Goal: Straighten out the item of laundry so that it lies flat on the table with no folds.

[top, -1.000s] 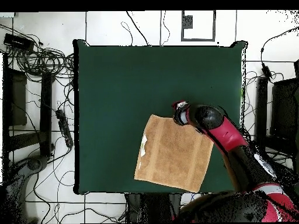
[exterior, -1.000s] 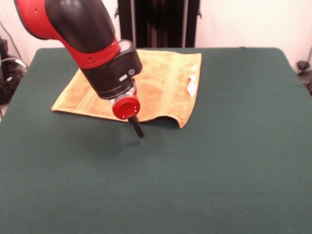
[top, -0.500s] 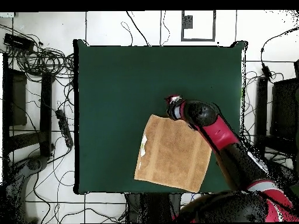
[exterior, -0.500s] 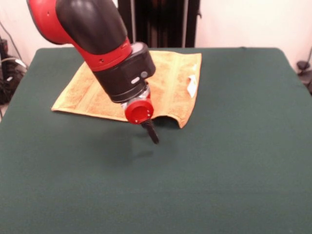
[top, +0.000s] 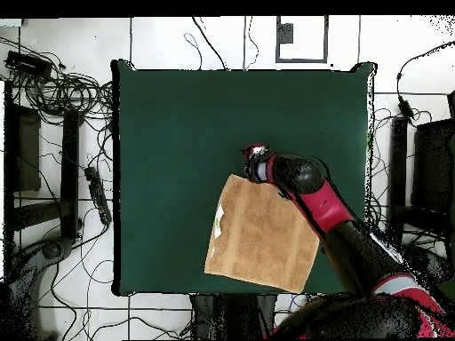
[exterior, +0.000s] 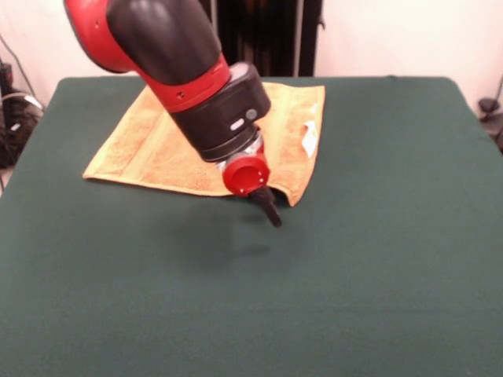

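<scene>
Mostly flat orange-tan towel [exterior: 196, 137] on green table [exterior: 377, 259], near corner slightly raised; jaws state unclear.

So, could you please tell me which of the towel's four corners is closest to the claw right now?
The front-right corner of the towel in the front view, just below the white tag. The claw hangs beside it over bare table; the other three corners lie farther off.

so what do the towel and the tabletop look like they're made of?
Towel: looks like terry cloth, orange-tan, matte with a looped nap; flatter woven bands run across it, and a small white tag, probably fabric, lies near one edge.
Table: top looks like dark green felt or a similar cloth covering, matte with no glare and softly rounded corners. What lies under the covering cannot be seen.
</scene>
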Tool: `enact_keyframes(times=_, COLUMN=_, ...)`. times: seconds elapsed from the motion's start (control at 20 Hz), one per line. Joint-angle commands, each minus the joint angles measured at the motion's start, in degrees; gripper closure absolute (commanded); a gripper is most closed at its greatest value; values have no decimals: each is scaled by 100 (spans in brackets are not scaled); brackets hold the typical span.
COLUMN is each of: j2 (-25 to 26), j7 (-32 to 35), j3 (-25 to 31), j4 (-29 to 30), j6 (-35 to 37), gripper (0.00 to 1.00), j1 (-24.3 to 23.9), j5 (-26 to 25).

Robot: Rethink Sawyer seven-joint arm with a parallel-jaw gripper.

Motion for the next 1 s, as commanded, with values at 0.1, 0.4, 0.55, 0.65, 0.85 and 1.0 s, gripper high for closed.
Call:
enact_keyframes(times=0.1, j2=-452, j7=1406, j3=626, j4=1070, j6=-533, gripper=0, j1=152, j5=520)
enact_keyframes(times=0.4, j2=-741, j7=1529, j3=679, j4=1688, j6=-707, gripper=0, j1=157, j5=659)
enact_keyframes(times=0.55, j2=-826, j7=1512, j3=730, j4=1889, j6=-803, gripper=0, j1=145, j5=704)
enact_keyframes(times=0.65, j2=-805, j7=1470, j3=810, j4=1950, j6=-880, gripper=0, j1=100, j5=742)
enact_keyframes(times=0.85, j2=-721, j7=1427, j3=865, j4=2003, j6=-1058, gripper=0, j1=128, j5=784)
enact_keyframes(times=1.0, j2=-699, j7=1380, j3=793, j4=1995, j6=-1091, gripper=0, j1=167, j5=774)
